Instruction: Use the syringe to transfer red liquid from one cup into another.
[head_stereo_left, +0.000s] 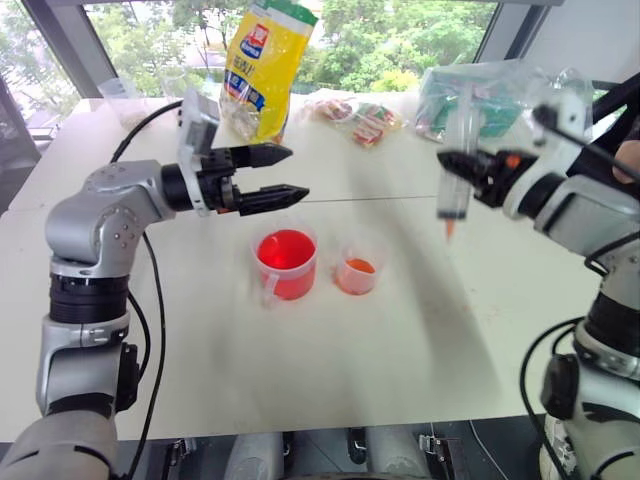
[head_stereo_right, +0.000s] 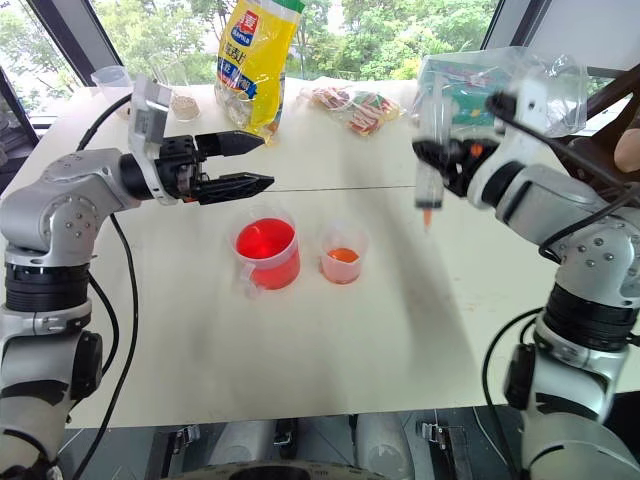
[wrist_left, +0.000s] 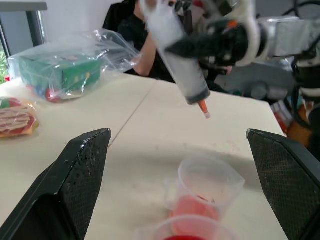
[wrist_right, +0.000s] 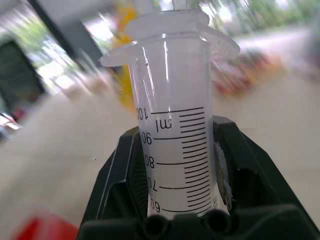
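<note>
On the left, the left gripper (head_stereo_left: 273, 171) hangs above the desk (head_stereo_left: 330, 350) with its two black fingers spread wide and nothing between them, pointing across toward the middle, just up and left of the handled cup (head_stereo_left: 286, 262). That cup stands near the desk's centre, bright with red liquid (head_stereo_left: 285, 248), and the smaller cup (head_stereo_left: 357, 269) stands just beside it on its right, holding only a shallow orange-red layer at its base. Further right, the right gripper (head_stereo_left: 480, 168) is clamped on the barrel of the syringe (head_stereo_left: 452, 190), which hangs roughly upright with its orange-red tip down, in the air to the right of both cups and well above the desk. The wrist view shows the barrel seated between the pads around the scale marks. The main risk, as I judge it, is the approach: the syringe is longer than either cup is tall, so a tilted or hasty descent could catch a rim and tip a cup, spilling red liquid over the desk. The cups stand so close together that the tip could enter the wrong one. A drop could also fall from the tip in transit. The open left gripper hovers close enough to clip the handled cup's rim if it sinks.
</note>
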